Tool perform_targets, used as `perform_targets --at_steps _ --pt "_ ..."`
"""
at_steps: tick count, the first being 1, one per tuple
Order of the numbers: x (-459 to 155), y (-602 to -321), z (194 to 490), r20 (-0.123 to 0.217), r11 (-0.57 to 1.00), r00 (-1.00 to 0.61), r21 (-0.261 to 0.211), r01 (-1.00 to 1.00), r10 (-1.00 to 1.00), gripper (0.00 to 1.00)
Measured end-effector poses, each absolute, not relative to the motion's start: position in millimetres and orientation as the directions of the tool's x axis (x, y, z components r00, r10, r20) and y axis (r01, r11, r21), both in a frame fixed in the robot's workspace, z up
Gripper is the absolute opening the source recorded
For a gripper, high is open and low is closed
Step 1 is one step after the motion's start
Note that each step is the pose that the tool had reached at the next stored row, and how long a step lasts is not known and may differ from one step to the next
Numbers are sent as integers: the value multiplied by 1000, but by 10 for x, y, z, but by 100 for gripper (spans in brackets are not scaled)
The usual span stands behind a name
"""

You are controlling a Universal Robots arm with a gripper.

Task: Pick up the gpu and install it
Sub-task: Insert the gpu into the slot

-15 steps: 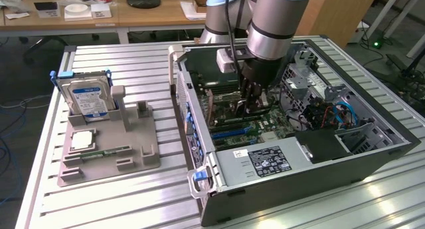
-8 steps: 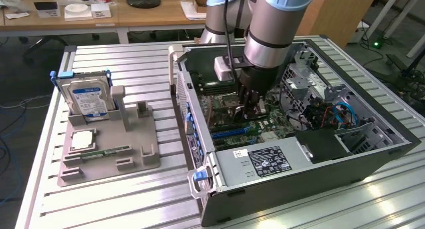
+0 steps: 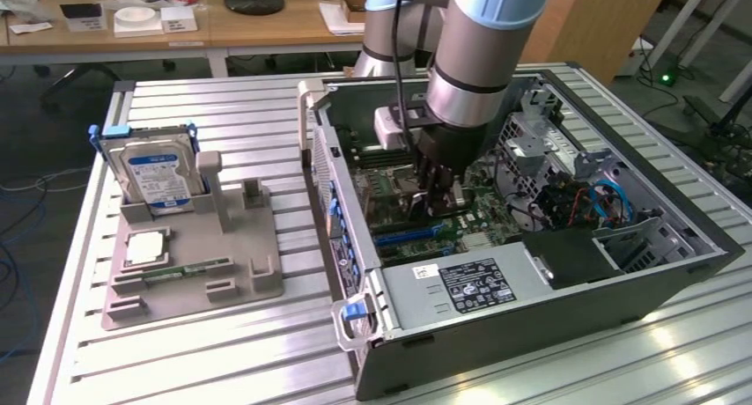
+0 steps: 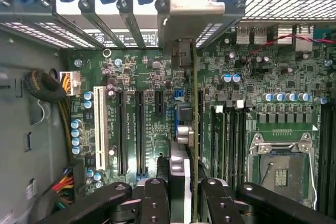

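The gripper is clamped on the gpu, holding it on edge above the motherboard inside the open computer case. Its silver bracket points toward the case's rear edge. It looks possibly lined up with a slot.

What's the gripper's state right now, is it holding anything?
gripper: closed on the gpu, which it holds edge-on over the motherboard inside the case.

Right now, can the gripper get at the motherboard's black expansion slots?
Likely yes: the case lies open on its side, the gripper, shut on the gpu, hangs over the motherboard, and nothing covers the black slots.
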State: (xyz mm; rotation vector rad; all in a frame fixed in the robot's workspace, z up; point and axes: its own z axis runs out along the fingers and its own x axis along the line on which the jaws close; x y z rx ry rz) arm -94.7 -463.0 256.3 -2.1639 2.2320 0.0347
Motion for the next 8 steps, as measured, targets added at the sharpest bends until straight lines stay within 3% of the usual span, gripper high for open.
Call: perform_targets --at_steps 8 --pt "-989 -4630 2480 -40 31 -30 -7 -1000 -999 28"
